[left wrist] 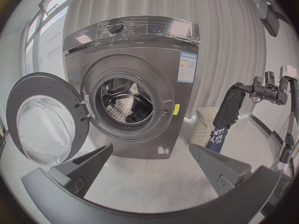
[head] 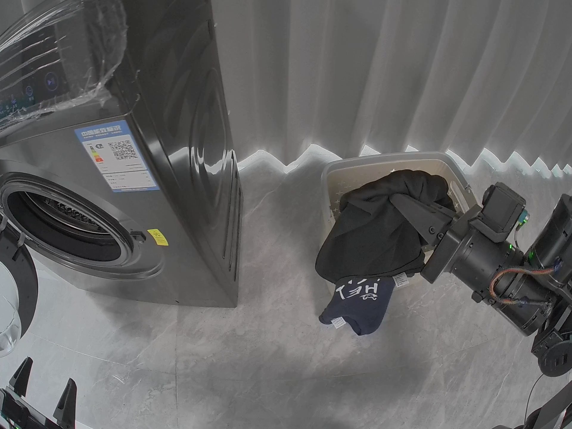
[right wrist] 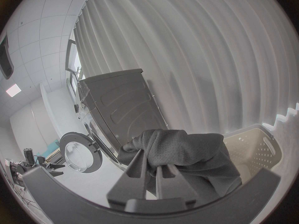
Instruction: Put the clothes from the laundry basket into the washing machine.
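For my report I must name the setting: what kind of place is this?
Probably a test room set up as a laundry corner: a washing machine with plastic film on its panel, a laundry basket on the floor, and a long curtain behind.

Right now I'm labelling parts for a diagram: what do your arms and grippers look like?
The right arm is dark grey cylindrical segments, with a boxy black camera module at the wrist, a looped orange-brown cable and small green lights. The right gripper and left gripper have matte dark, wedge-shaped jaws tapering to narrow tips.
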Motion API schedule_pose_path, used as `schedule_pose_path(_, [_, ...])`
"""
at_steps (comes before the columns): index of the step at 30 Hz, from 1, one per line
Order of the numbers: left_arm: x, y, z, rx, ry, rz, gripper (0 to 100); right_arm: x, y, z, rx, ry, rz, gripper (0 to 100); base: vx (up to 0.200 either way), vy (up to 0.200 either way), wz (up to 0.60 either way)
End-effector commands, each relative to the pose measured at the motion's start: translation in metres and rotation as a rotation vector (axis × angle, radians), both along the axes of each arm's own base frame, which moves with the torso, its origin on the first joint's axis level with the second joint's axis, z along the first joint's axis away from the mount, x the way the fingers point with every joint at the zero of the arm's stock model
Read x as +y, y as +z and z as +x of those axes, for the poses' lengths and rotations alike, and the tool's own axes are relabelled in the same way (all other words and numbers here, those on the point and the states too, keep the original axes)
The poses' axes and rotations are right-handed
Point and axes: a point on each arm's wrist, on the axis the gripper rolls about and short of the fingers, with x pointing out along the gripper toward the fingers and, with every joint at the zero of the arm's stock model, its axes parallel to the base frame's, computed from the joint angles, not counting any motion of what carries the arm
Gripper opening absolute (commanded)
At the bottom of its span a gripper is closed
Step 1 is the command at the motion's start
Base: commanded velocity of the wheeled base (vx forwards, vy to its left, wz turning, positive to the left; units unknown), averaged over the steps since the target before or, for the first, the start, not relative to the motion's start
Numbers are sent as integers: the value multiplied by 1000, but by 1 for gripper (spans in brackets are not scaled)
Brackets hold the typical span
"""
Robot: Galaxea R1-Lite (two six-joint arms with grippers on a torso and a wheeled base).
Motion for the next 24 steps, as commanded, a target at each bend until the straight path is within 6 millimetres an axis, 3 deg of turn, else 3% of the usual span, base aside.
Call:
schedule_pose_path(1, [0, -5, 0, 1, 0, -1, 100, 0, 0, 0, -1, 1, 1, 0, 0, 200, 0])
schedule_pose_path(9, [0, -5, 0, 1, 0, -1, 100, 0, 0, 0, 1, 1, -1, 0, 0, 200, 0])
schedule_pose_path(15, [0, -5, 0, 1, 0, 2, 100, 1, -1, 0, 3, 1, -1, 0, 0, 0, 0])
schedule_pose_path(24, [0, -5, 0, 1, 0, 1, 100, 1, -2, 1, 9, 1, -4, 0, -200, 0, 0])
